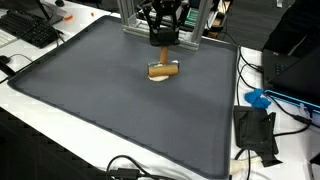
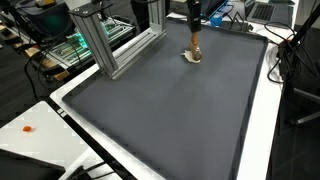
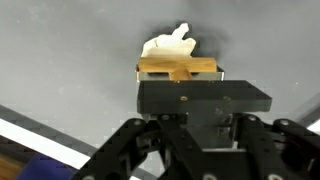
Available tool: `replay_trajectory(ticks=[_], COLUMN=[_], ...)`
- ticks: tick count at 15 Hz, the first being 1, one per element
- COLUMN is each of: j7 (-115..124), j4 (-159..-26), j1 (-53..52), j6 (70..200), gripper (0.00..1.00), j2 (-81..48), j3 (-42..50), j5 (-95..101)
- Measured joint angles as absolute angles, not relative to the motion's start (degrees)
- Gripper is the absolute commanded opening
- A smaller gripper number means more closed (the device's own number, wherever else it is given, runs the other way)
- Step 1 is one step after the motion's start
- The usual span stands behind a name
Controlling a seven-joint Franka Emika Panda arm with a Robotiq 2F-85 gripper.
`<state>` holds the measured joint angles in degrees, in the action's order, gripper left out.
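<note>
My gripper (image 1: pixel 160 40) hangs over the far middle of the dark grey mat (image 1: pixel 110 110), pointing down. It appears shut on the upright handle of a wooden T-shaped tool (image 1: pixel 162 69), whose crossbar rests on a small white lump (image 1: pixel 159 78) on the mat. In an exterior view the gripper (image 2: pixel 194 25) holds the wooden tool (image 2: pixel 195 46) upright over the white lump (image 2: pixel 191 58). In the wrist view the wooden crossbar (image 3: pixel 178 68) lies across the white lump (image 3: pixel 170 44), and a black plate hides the fingertips (image 3: pixel 182 88).
An aluminium frame (image 2: pixel 105 45) stands at the mat's far edge behind the gripper. A keyboard (image 1: pixel 35 30) lies beside the mat. A blue object (image 1: pixel 258 98), a black box (image 1: pixel 255 130) and cables lie on the white table edge. A small orange item (image 2: pixel 28 128) lies off the mat.
</note>
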<state>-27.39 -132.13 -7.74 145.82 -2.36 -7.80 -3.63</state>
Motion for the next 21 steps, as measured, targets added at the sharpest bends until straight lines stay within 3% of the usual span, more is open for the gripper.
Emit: replay_trajectory(ticks=[21], j7=[-27.1], j4=[-131.1], j1=[-7.4], j6=[142.1], gripper=[0.23], j2=[-2.5], j3=[-7.8], j5=[-3.3])
